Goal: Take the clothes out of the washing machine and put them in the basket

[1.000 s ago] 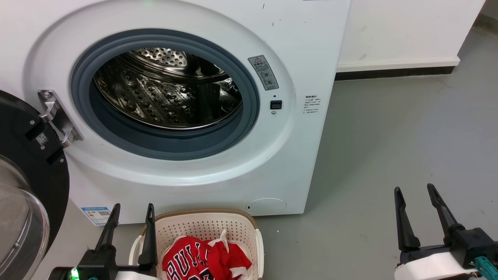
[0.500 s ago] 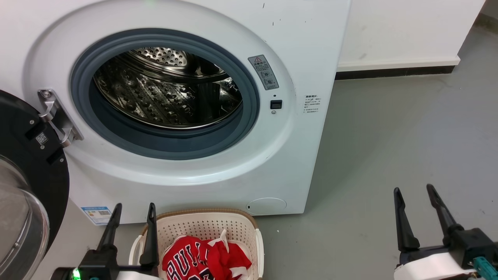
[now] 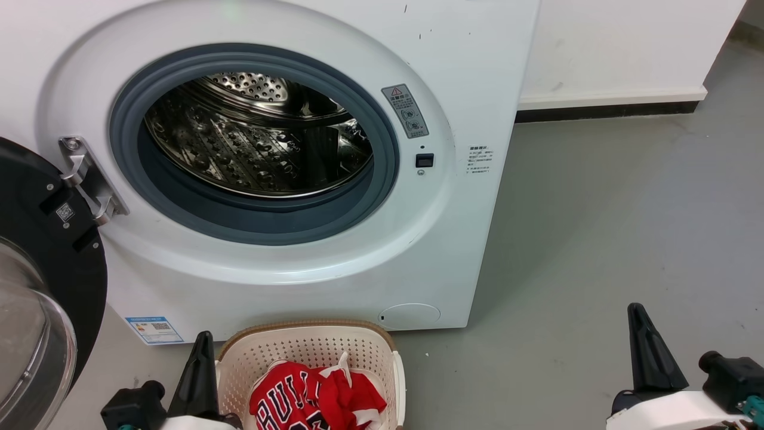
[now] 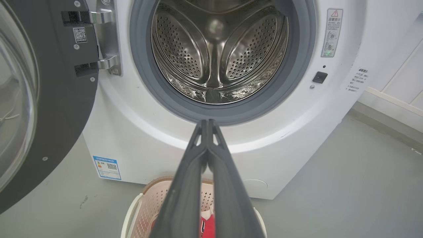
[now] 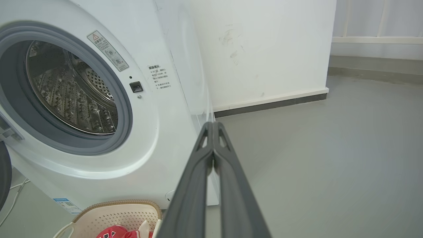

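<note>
Washing machine (image 3: 477, 60) with its door (image 3: 54, 263) swung open to the left, exposing the steel drum (image 3: 256, 143). The red jersey (image 3: 310, 400) lies crumpled in the basket (image 3: 310, 327), which stands on the floor (image 3: 597, 239) just in front of the machine's base. The left gripper (image 4: 208, 123), fingers pressed together and empty, sits beside the basket's left rim. The right gripper (image 5: 213, 125), likewise closed on nothing, hangs over the floor well to the right.

The left gripper (image 3: 204, 340) and right gripper (image 3: 636, 312) each carry long, tapering dark grey fingers (image 4: 186, 185) with small triangular cut-outs near the tips. Beside the white forearm shell (image 3: 668, 411) sit a blocky black housing (image 3: 731, 371) and a teal connector (image 3: 753, 404).
</note>
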### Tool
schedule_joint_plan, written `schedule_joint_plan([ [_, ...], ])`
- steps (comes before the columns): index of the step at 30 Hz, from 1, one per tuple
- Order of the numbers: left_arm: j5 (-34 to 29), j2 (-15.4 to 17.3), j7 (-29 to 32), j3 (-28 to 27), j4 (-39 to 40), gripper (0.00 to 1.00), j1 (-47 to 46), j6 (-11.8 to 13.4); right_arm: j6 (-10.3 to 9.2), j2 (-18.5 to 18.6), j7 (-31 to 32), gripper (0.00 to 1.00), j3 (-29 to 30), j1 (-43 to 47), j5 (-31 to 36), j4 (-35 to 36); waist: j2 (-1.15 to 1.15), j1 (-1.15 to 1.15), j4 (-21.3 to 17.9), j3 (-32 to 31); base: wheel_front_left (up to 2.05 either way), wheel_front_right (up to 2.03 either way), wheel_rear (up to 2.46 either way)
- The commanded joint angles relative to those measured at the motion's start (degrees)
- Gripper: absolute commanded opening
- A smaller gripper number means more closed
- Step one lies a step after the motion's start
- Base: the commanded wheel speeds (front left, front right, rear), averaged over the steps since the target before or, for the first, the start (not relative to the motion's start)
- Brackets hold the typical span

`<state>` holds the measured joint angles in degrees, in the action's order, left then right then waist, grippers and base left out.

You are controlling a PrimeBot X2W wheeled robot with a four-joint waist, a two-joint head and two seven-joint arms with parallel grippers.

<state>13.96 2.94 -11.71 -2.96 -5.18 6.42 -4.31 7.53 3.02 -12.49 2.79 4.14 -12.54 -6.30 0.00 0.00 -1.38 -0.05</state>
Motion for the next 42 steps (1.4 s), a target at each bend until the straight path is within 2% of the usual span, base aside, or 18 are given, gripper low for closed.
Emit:
schedule_joint_plan([
  [1, 2.81, 0.06, 0.51, -0.35, 0.53, 0.00, -1.88, -0.26, -0.01, 0.40, 0.41, 0.00, -0.03, -1.73, -3.06, 0.45, 0.00, 0.00, 0.02, 0.00, 0.00, 0.00, 0.00],
  [17, 19.29, 0.04, 4.22, -0.91, -1.31, 0.00, -4.27, -0.92, -0.02, 0.87, 3.89, 0.00, 0.06, -3.77, -20.39, -1.28, 0.00, 0.00, 0.21, 0.03, 0.00, 0.00, 0.00],
  [41, 38.40, 0.01, 8.77, -1.85, -3.73, 0.00, -7.11, -1.72, -0.02, 1.16, 8.19, 0.00, 0.53, -6.09, -40.22, -3.30, 0.00, 0.00, 0.48, 0.08, 0.00, 0.00, 0.00],
  [42, 40.58, 0.01, 9.32, -1.95, -4.01, 0.00, -7.53, -1.78, -0.03, 1.17, 8.69, 0.00, 0.61, -6.30, -42.47, -3.51, 0.00, 0.00, 0.52, 0.09, 0.00, 0.00, 0.00],
])
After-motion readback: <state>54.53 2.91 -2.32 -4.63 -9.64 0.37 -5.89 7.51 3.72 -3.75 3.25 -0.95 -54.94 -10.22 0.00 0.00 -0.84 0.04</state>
